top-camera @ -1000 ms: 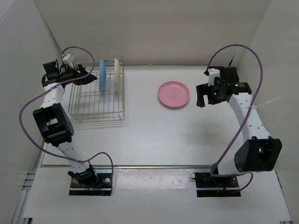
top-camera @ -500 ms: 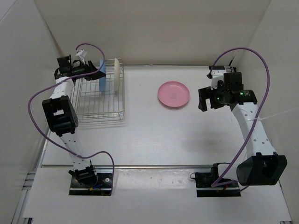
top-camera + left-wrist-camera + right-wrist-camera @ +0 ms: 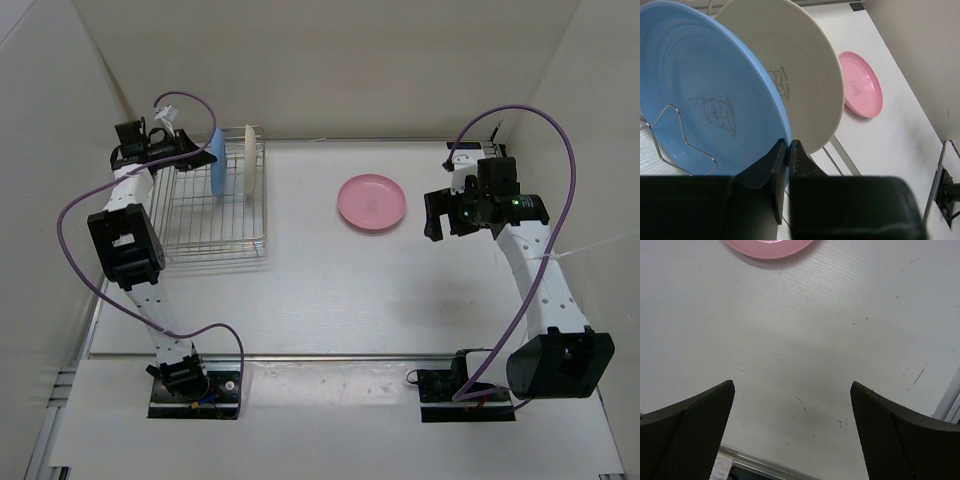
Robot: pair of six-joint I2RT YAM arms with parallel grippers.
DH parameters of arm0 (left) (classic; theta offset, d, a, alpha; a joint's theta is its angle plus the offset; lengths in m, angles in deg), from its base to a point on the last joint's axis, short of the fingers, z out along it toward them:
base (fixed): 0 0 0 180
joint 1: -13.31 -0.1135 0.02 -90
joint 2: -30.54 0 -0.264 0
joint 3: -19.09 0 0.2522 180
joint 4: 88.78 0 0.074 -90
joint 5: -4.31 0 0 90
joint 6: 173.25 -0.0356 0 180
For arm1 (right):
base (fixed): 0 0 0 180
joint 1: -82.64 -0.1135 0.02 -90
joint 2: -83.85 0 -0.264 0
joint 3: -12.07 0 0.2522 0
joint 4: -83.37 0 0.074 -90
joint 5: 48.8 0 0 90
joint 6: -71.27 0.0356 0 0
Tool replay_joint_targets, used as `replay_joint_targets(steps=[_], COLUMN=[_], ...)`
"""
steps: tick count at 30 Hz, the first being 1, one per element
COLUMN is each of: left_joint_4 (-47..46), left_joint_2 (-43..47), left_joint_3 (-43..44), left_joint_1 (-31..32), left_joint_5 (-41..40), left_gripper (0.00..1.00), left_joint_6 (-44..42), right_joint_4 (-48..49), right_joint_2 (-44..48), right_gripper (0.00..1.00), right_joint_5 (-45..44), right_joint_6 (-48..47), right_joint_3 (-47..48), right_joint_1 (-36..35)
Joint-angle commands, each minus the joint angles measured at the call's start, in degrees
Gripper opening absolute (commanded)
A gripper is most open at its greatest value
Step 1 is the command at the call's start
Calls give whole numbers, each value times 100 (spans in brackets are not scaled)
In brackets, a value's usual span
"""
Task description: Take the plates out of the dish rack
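Over the last second your left arm swung in from the outer side of the dish rack [image 3: 208,228], and the left gripper [image 3: 788,150] went from spread wide to clamped on the blue plate [image 3: 700,95]. Your right arm shifted a little near the table's right side.

At this moment the left fingers [image 3: 801,159] pinched the blue plate's rim at one spot, one on each face. The plate stood on edge in the rack, with the cream plate [image 3: 795,60] upright just beside it. The pink plate [image 3: 372,202] lay flat on the table [image 3: 330,290], well apart from the rack. The right gripper [image 3: 792,405] hung over bare table near the pink plate, its fingers wide apart and holding nothing.

The main risk I judged was that narrow bite. With only the rim's edge held, the plate could have swivelled between the pads or slid out once its weight came off the wires. A wire loop [image 3: 671,131] crossed the blue plate's face in the wrist view, so had you pulled sideways rather than straight up, the plate could have snagged and dragged the rack. A tilt towards the cream plate could have knocked it over.
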Motion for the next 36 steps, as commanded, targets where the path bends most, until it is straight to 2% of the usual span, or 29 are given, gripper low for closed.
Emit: replay_joint_targets(steps=[1,2,10,15,18,21,25,27,28,29,30,31,32,33,34,35,36], left_joint_4=[-92,-92,-224,-40,574,1654,2613,3217,3656,4444,4704,4707,4550,4548,4548,4548,4679], left_joint_2=[240,240,240,775,1145,1364,1891,2374,2567,2769,3267,3568,3858,4340,4519,4668,4844], left_joint_3=[72,72,72,125,519,1205,1540,1592,1654,1654,1219,850,428,-281,-566,-804,-981], left_joint_1=[-105,-106,-106,-106,-167,-246,-361,-300,-177,-20,495,831,1191,1978,2386,2817,3656], left_joint_5=[166,166,280,403,403,490,763,834,660,162,-217,-708,-1783,-2264,-3199,-3696,-4162], left_gripper=[14,11,11,11,11,11,11,11,11,11,11,11,11,11,11,11,11], left_joint_6=[19,19,291,301,-32,-604,-1113,-1893,-2306,-2753,-3611,-3802,-3917,-4188,-4269,-4357,-4418], right_joint_4=[152,152,152,204,204,204,152,152,99,99,-40,-94,-147,-278,-340,-393,-446], right_joint_2=[81,81,187,187,134,134,134,134,134,134,134,134,134,65,64,12,-50], right_gripper=[100,100,100,100,100,100,100,100,100,100,100,100,100,100,100,100,100], right_joint_5=[-24,-24,-86,-86,-33,-33,-33,-94,-94,-42,10,72,247,309,371,371,432], right_joint_6=[80,80,80,80,80,80,80,133,133,194,195,247,247,247,247,247,247], right_joint_3=[-73,-73,-125,-125,-65,-2,50,103,190,374,497,629,926,1086,1244,1533,1657], right_joint_1=[14,14,14,14,14,14,14,14,14,14,14,14,14,14,14,14,14])
